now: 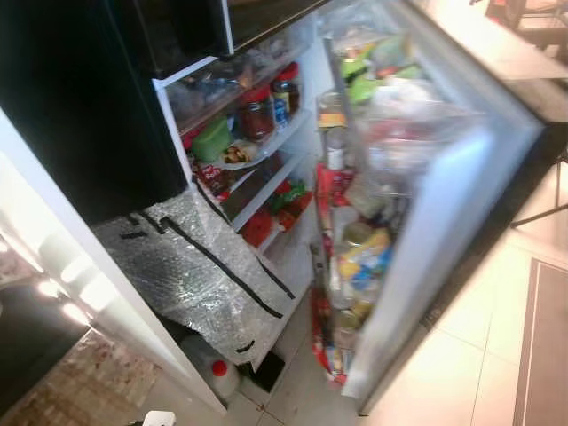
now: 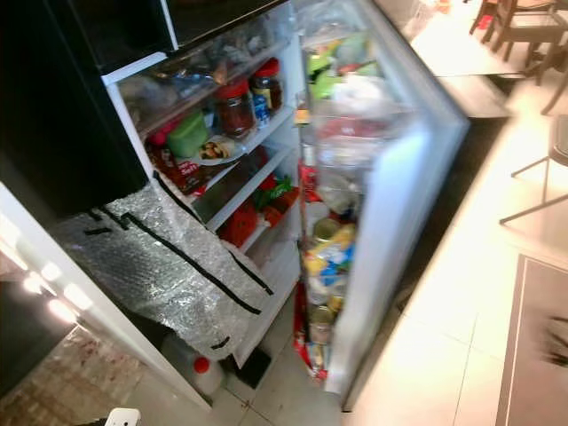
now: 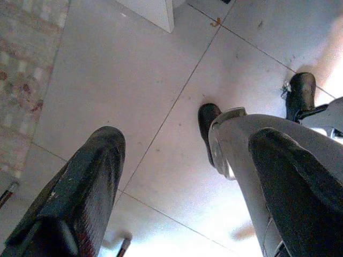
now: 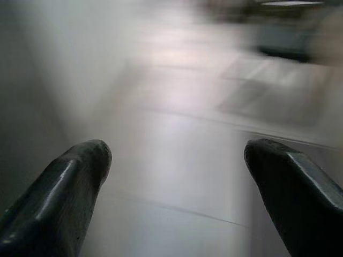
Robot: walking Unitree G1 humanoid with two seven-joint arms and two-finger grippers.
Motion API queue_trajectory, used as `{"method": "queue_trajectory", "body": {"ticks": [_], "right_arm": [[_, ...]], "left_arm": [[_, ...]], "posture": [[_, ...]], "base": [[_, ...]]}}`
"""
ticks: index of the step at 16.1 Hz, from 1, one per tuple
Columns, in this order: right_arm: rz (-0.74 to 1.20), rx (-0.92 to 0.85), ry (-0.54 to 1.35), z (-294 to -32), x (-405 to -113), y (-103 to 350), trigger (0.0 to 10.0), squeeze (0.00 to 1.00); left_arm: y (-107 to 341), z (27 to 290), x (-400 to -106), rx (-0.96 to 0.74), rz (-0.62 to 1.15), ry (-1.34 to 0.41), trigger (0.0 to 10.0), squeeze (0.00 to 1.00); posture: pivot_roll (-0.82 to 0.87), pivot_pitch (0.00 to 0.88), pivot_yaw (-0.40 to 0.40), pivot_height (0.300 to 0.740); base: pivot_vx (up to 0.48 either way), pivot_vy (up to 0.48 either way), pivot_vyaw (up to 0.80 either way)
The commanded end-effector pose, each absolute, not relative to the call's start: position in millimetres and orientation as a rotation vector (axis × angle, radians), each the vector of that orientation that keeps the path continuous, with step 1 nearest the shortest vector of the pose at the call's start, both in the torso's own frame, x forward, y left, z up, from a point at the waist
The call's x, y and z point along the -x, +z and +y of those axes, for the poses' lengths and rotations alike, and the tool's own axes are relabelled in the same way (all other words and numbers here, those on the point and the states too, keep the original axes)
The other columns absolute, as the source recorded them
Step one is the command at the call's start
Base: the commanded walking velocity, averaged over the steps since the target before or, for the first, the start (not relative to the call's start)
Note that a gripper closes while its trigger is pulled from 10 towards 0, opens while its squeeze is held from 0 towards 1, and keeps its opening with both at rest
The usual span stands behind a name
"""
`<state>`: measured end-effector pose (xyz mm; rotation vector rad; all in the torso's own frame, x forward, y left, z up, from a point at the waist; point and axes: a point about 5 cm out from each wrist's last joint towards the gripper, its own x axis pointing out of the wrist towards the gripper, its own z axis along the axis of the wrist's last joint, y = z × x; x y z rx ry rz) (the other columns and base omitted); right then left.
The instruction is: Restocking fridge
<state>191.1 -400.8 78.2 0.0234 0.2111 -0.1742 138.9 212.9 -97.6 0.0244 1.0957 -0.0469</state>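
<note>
White fridge point(image 1: 461, 204); red-lidded jars point(image 1: 258, 111); green tub point(image 1: 211, 140); silvery wrap point(image 1: 191, 266) with black tape; pale tiled floor point(image 3: 134, 80); black fingers point(image 3: 88, 187).

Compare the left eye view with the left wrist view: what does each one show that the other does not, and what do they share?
The left eye view shows the open fridge, its stocked door, red-lidded jars on a shelf and a bubble-wrap sheet hanging at the fridge's lower front. The left wrist view shows the open left gripper hanging over the floor, and the robot's own leg. Both share the pale tiled floor.
</note>
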Motion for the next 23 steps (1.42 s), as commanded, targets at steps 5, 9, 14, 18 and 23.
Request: {"method": "queue_trajectory", "body": {"ticks": [5, 9, 14, 18, 23], "right_arm": [[0.235, 0.028, 0.544, -324.0, -235.8, 108.6, 10.0, 0.00], [0.204, 0.046, 0.767, -283.8, -255.2, 124.1, 10.0, 0.00], [0.178, 0.045, 0.907, -254.4, -266.3, 134.5, 10.0, 0.00], [0.131, 0.045, 1.028, -222.1, -279.5, 148.4, 10.0, 0.00], [0.083, 0.007, 1.185, -173.5, -293.6, 151.3, 10.0, 0.00]], "left_arm": [[-100.0, 215.2, -131.1, -0.041, 1.122, -0.046, 10.0, 0.00], [-99.3, 215.4, -133.1, -0.041, 1.117, -0.044, 10.0, 0.00], [-99.1, 214.4, -134.4, -0.034, 1.112, -0.037, 10.0, 0.00], [-99.7, 213.5, -133.1, -0.028, 1.113, -0.037, 10.0, 0.00], [-99.7, 212.5, -133.7, -0.027, 1.113, -0.035, 10.0, 0.00]], "posture": [[-0.06, 0.000, 0.069, 0.740], [-0.04, 0.000, 0.062, 0.740], [-0.04, 0.000, 0.054, 0.740], [-0.04, 0.000, 0.043, 0.740], [-0.03, 0.000, 0.045, 0.740]], "base": [[0.000, 0.000, 0.00], [0.000, 0.000, 0.00], [0.000, 0.000, 0.00], [0.000, 0.000, 0.00], [0.000, 0.000, 0.00]]}}
